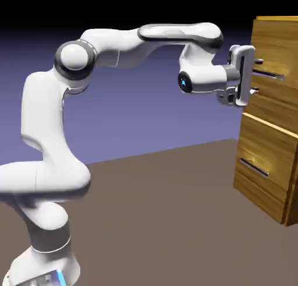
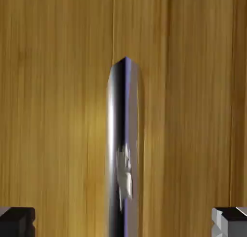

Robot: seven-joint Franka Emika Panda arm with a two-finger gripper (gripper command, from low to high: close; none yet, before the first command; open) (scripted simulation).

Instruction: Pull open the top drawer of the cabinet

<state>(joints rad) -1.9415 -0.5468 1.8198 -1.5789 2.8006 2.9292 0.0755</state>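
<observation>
Wide-open, empty end effector (image 1: 254, 76) astride top drawer (image 1: 273, 95) handle (image 2: 123, 149) of cabinet (image 1: 269, 162).

tool (image 1: 256, 76) before top drawer (image 1: 278, 95), astride handle (image 2: 123, 144)

The exterior view looks side-on at the cabinet (image 1: 270, 113); the hand view faces its handle (image 2: 124, 149) closely.

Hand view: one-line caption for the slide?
Open gripper straddling the top drawer handle, fingertips apart on either side.
</observation>
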